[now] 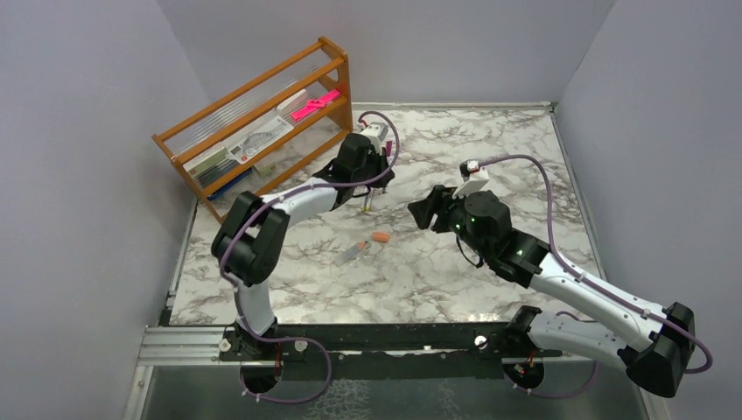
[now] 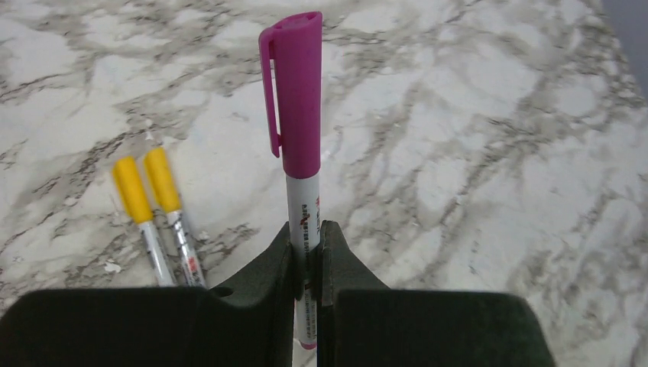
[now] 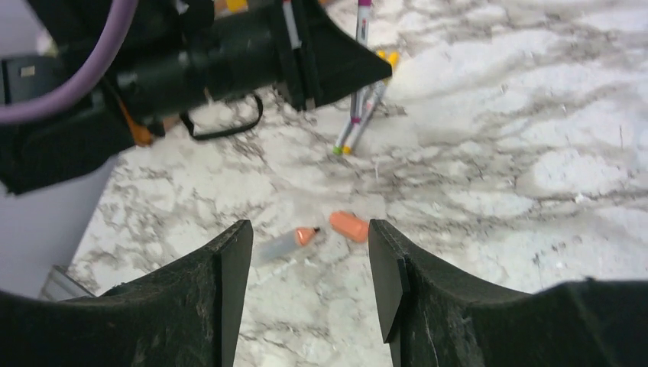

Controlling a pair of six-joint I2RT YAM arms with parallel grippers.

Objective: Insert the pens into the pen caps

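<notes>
From their bases at the near edge of the marble table point(image 1: 525, 149), the two arms reach inward. The left arm folds sharply at its elbow and stretches its forearm toward the far centre. The right arm swings its elbow out to the right and angles its forearm back toward the centre. Between them, nearer the bases, an uncapped pen point(image 3: 284, 245) with a pale barrel and orange tip lies flat, with an orange cap point(image 3: 349, 226) just beside the tip but apart from it. The right gripper point(image 3: 309, 229) hovers above this pair with its jaws spread wide, holding nothing. Farther on, the left gripper point(image 2: 308, 238) is clamped tight on the barrel of a magenta-capped pen point(image 2: 303, 200), whose capped end points up, away from the table. Two yellow-capped pens point(image 2: 131, 189) lie side by side on the marble just beside it. A wooden rack point(image 1: 262, 122) stands at the far left.
</notes>
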